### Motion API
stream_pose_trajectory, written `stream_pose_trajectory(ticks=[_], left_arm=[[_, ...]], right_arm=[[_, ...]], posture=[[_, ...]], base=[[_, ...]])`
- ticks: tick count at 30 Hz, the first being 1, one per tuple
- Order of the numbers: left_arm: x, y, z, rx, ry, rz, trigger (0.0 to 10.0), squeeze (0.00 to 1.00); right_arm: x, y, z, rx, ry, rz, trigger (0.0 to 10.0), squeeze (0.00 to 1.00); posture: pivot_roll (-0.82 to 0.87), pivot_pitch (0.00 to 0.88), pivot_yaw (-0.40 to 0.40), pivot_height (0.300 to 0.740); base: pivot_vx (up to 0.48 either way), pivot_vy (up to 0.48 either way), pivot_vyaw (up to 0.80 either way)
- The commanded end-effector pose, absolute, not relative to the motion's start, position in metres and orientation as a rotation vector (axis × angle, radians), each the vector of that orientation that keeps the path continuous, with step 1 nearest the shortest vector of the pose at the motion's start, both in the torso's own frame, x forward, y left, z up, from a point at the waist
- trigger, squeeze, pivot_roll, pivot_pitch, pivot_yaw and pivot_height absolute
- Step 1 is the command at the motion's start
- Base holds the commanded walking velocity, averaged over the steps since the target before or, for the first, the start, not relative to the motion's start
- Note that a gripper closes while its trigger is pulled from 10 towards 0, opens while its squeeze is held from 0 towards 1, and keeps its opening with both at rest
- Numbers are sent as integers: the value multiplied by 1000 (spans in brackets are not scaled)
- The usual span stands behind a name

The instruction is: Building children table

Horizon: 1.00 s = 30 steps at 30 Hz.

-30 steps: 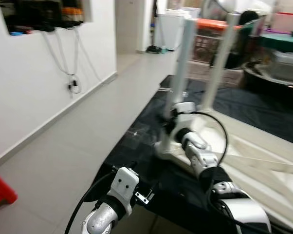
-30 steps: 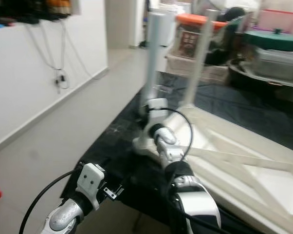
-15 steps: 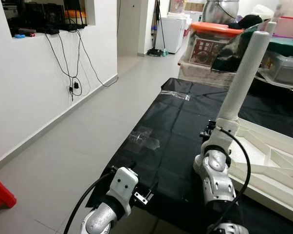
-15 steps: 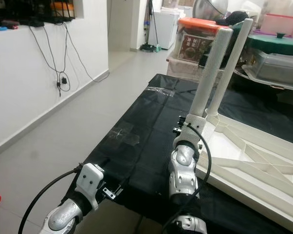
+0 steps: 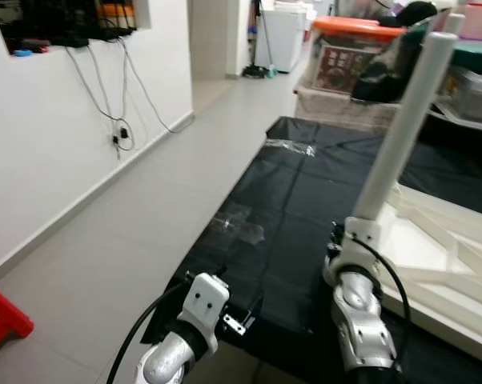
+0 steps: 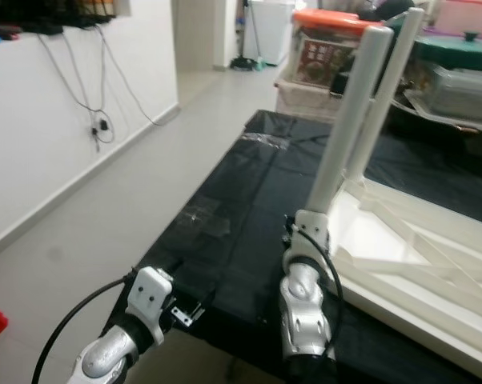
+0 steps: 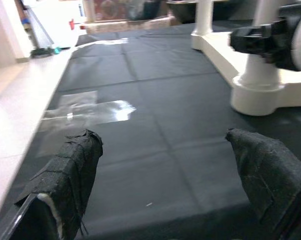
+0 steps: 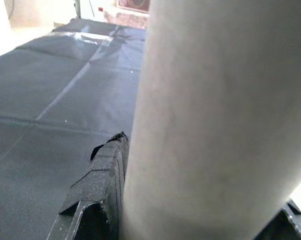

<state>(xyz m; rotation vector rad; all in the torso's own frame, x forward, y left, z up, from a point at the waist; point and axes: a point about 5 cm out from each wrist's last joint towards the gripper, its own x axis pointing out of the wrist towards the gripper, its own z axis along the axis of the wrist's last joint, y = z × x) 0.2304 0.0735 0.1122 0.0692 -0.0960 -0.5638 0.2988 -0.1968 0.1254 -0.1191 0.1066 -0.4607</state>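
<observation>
Left arm [image 5: 177, 344]: silver forearm, black wrist band, white boxy wrist housing with dark screw holes. Black cable loops from housing back along forearm. Small metal bracket at housing front.
Right arm [image 5: 357, 320]: silver rounded segments, black joint rings, white wrist housing, thin black cable arcing alongside.
Left gripper [image 7: 165, 165] fingers [image 7: 73, 170]: black, wrapped in coarse woven fabric tape, frayed edges.

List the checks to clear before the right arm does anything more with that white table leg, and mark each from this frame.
1. Right gripper shut on the table leg: ok.
2. Leg meets the corner of the white tabletop: ok, near upright.
3. Leg fully seated or fastened: cannot tell.
4. Left gripper open and free, above the black mat: ok.
5. Second leg standing behind it: ok.
</observation>
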Motion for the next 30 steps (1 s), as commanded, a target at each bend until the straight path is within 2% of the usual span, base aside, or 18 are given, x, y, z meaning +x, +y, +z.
stream_pose_trajectory(ticks=[1, 8, 11, 12, 16, 23, 27, 30], left_arm=[[229, 73, 111, 55, -82, -572, 10000, 0], [230, 72, 111, 53, -80, -580, 10000, 0], [230, 73, 112, 53, -79, -581, 10000, 0], [230, 73, 112, 52, -77, -582, 10000, 0], [230, 73, 111, 49, -73, -587, 10000, 0], [230, 72, 111, 46, -67, -590, 10000, 0], [230, 72, 110, 41, -61, -593, 10000, 0], [230, 72, 110, 40, -59, -593, 10000, 0]], right_arm=[[283, -232, 127, -165, 133, -620, 10000, 0], [261, -240, 133, -200, 163, -647, 10000, 0], [253, -240, 134, -161, 181, -634, 10000, 0], [255, -228, 135, -72, 142, -528, 10000, 0], [257, -211, 136, -35, 106, -410, 10000, 0], [258, -196, 130, 30, 127, -341, 10000, 0], [260, -165, 130, 190, 121, -45, 10000, 0], [258, -163, 125, 198, 143, -8, 10000, 0]], posture=[[82, 0, -44, 740], [73, 0, -39, 740], [68, 0, -36, 740], [66, 0, -34, 740], [61, 0, -27, 740], [71, 0, -29, 740], [74, 0, -33, 740], [83, 0, -39, 740]], base=[[0, 0, 0], [0, 0, 0], [0, 0, 0], [0, 0, 0], [0, 0, 0], [0, 0, 0], [0, 0, 0], [0, 0, 0]])
